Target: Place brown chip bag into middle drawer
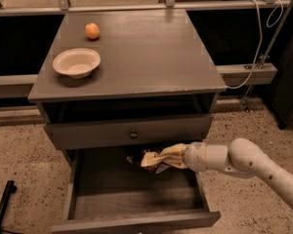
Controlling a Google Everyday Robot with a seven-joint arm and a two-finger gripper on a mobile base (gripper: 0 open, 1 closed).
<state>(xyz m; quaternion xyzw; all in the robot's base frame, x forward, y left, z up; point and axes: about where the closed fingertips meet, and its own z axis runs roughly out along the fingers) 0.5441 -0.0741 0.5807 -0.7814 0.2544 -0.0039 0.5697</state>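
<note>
The pincer (179,156) reaches in from the right over the pulled-out middle drawer (136,199), clenched on a bunched cream end of the brown chip bag (154,159). The bag juts leftward from it near the drawer's back, just under the knobbed drawer front (102,133). Open floor runs forward to the front board, between low side walls. On the worktop (151,48) above, a white bowl (76,62) and an orange (92,31) sit close together.
</note>
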